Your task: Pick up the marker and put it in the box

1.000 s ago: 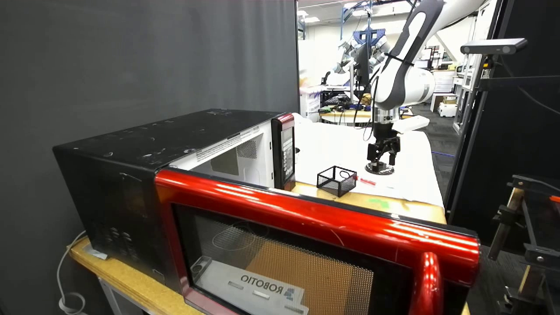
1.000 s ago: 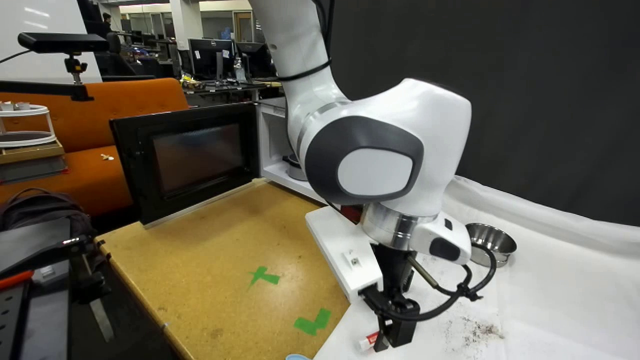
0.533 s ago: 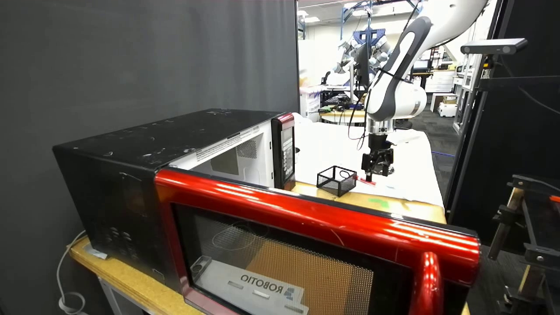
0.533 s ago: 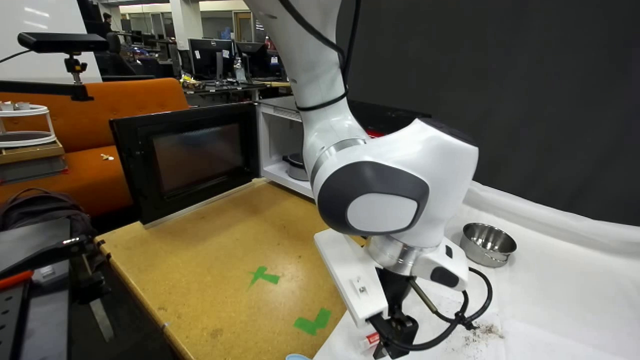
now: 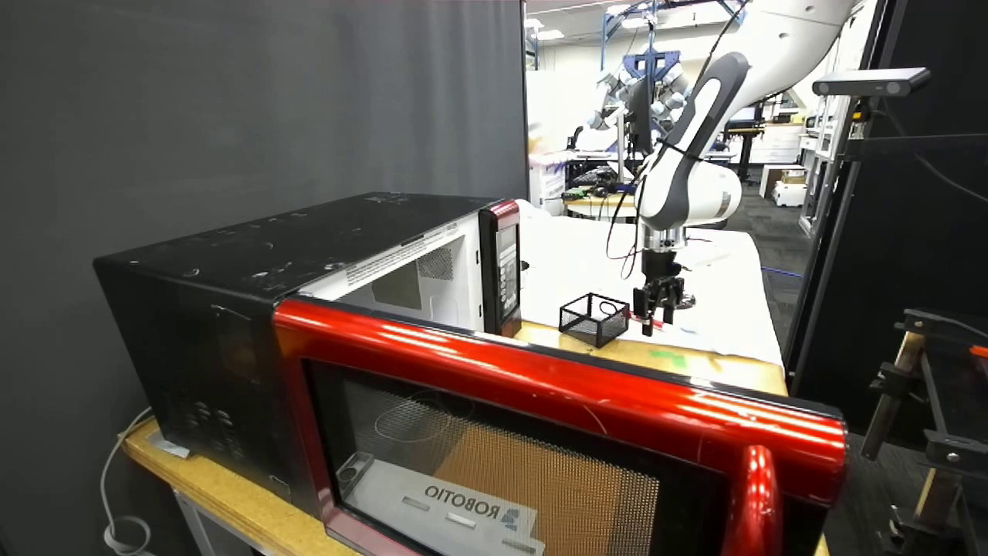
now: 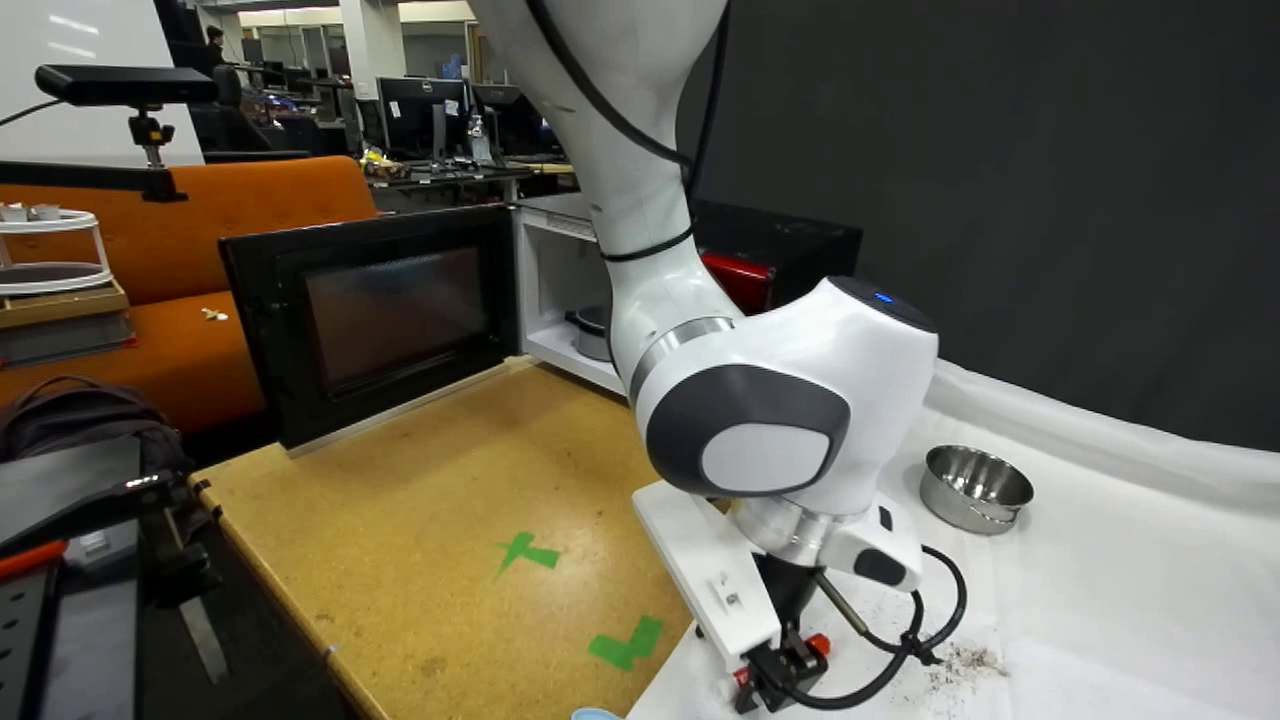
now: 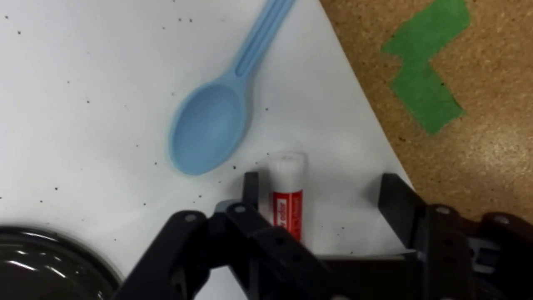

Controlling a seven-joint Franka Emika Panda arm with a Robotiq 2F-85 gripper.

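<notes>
The marker (image 7: 287, 200), white with a red label, lies on the white sheet. In the wrist view it is between my gripper's two fingers (image 7: 320, 189), close to the left finger and well apart from the right one; its lower part is hidden behind the left finger. The gripper is open and low over the sheet. In an exterior view the gripper (image 5: 658, 320) stands at the marker (image 5: 637, 317). In an exterior view the marker's red end (image 6: 820, 643) shows beside the gripper (image 6: 762, 703). The small black mesh box (image 5: 579, 324) stands close to the marker, left of the gripper.
A blue spoon (image 7: 208, 129) lies near the marker. A round black shiny thing (image 7: 50, 266) is at the wrist view's lower left. A metal bowl (image 6: 975, 490) stands on the sheet. The microwave's open red door (image 5: 540, 363) stands out over the wooden table (image 6: 450, 560).
My gripper has come down at the marker, so its fingers are now on either side of it. The marker and box have not visibly moved.
</notes>
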